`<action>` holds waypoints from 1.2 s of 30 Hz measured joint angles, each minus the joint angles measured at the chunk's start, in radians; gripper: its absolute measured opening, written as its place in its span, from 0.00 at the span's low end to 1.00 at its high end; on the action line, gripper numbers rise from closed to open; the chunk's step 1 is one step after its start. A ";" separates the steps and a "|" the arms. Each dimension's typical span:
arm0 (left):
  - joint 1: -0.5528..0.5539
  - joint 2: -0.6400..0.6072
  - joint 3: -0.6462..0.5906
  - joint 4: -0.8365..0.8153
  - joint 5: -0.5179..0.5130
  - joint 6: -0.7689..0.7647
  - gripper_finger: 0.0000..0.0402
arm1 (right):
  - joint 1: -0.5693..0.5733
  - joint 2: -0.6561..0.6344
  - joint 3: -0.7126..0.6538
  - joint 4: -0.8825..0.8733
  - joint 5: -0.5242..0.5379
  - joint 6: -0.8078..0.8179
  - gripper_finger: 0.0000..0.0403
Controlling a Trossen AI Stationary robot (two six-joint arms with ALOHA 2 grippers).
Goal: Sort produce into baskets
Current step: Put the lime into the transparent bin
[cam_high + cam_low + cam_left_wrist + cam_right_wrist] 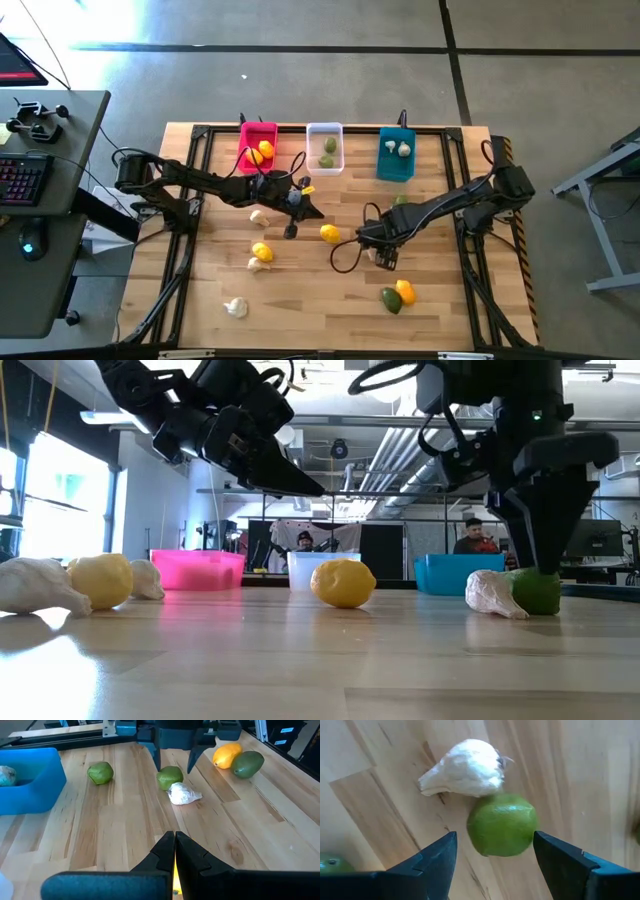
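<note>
Right wrist view: right gripper (492, 851) spread wide, straddling a smooth round lime (502, 824) that touches a knobbly off-white garlic (462, 768); both hidden under the arm from above. Left gripper (174, 851) raised mid-table, fingers pressed together, possibly a sliver of yellow between them. Three plastic bins along the far edge: pink basket (243, 135) holding two lemons, translucent white basket (311, 130) two limes, teal basket (382, 166) two garlics.
</note>
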 joint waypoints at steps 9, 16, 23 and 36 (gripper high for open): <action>0.000 0.000 0.000 0.005 0.000 0.000 0.00 | -0.003 0.000 -0.004 0.022 0.042 -0.030 0.75; 0.001 0.000 0.000 0.000 0.011 0.007 0.00 | -0.010 0.072 -0.005 0.033 0.035 -0.102 0.75; 0.002 0.000 -0.004 0.011 0.011 0.001 0.00 | -0.010 0.086 -0.005 0.063 0.025 -0.080 0.67; 0.014 -0.016 -0.178 0.338 0.003 -0.129 0.00 | -0.035 -0.038 -0.005 0.043 -0.047 -0.139 0.38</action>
